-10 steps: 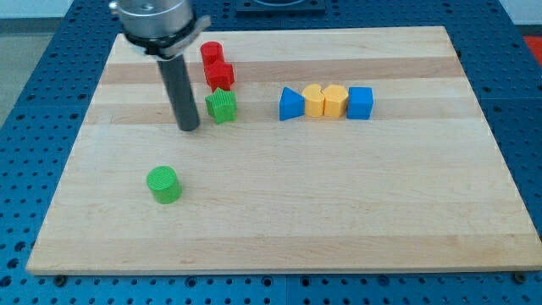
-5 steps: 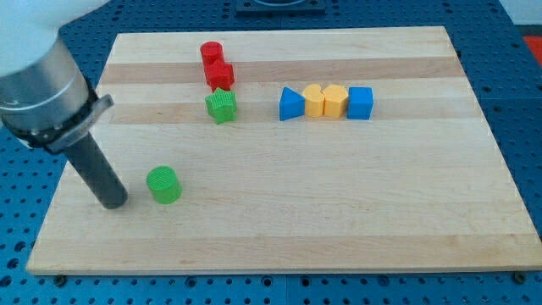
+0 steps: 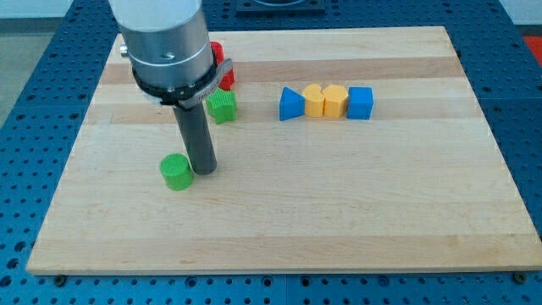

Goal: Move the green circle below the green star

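The green circle [image 3: 176, 172] lies on the wooden board at the view's lower left. The green star [image 3: 223, 105] sits above and to the right of it, partly hidden by the arm. My tip [image 3: 203, 170] rests on the board just to the right of the green circle, touching or almost touching it, and below the green star.
Two red blocks [image 3: 223, 68] stand above the green star, mostly hidden by the arm. A row of a blue triangle [image 3: 291, 104], two yellow blocks [image 3: 324, 101] and a blue cube [image 3: 360, 102] lies to the right. The board [image 3: 381, 212] ends near the view's bottom.
My tip went from beside the green star to the circle's left, then round to its right side. The green circle has shifted a little to the right and up.
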